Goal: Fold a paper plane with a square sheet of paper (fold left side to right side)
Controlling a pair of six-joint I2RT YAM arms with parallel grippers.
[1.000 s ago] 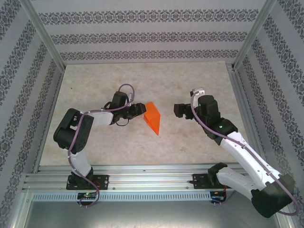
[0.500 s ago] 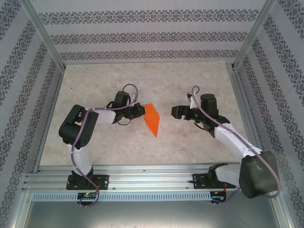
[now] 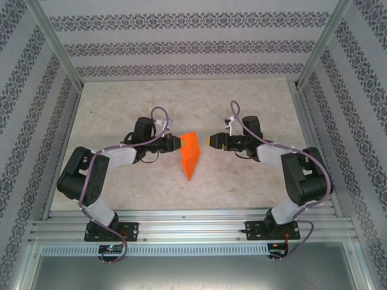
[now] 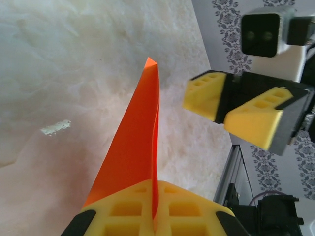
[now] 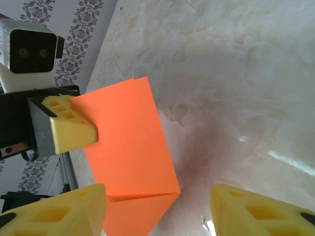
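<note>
While the left end effector (image 3: 174, 143) is clamped tight on the paper (image 3: 190, 158), we see the folded orange sheet pinched by one edge between its yellow pads, near the middle of the bench (image 3: 254, 181). In the left wrist view the paper (image 4: 132, 152) runs edge-on out from the closed pads (image 4: 123, 211), its layers pressed together and tapering to a point. The right end effector (image 3: 213, 141) faces it from the other side, just beside the paper but apart from it, its jaws partly spread and holding nothing. From the right wrist we look between its two fingers (image 5: 64, 211) at the flat orange face (image 5: 128, 147), which has a crease low down. We cannot tell whether the paper's near tip touches the bench.
</note>
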